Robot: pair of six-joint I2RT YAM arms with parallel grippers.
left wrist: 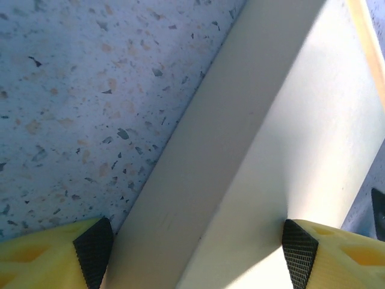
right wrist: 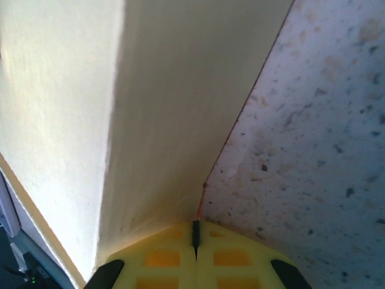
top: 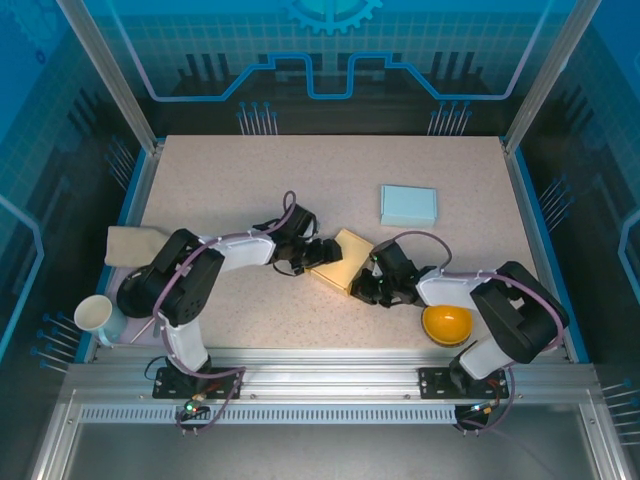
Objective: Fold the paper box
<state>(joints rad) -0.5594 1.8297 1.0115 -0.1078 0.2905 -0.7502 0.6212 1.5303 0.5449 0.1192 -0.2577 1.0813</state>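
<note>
At the middle of the table (top: 300, 180), the paper box (top: 340, 258) could skid or crease if your right gripper (right wrist: 195, 232), pinched shut at its bottom edge, shoves while your left gripper (left wrist: 195, 253), spread wide astride a wall, slips.

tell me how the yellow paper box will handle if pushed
Probably light and bendy: the paper box shows thin creased panels. It likely slides on the smooth table rather than tipping, since it sits low. A hard squeeze might crumple it.
</note>
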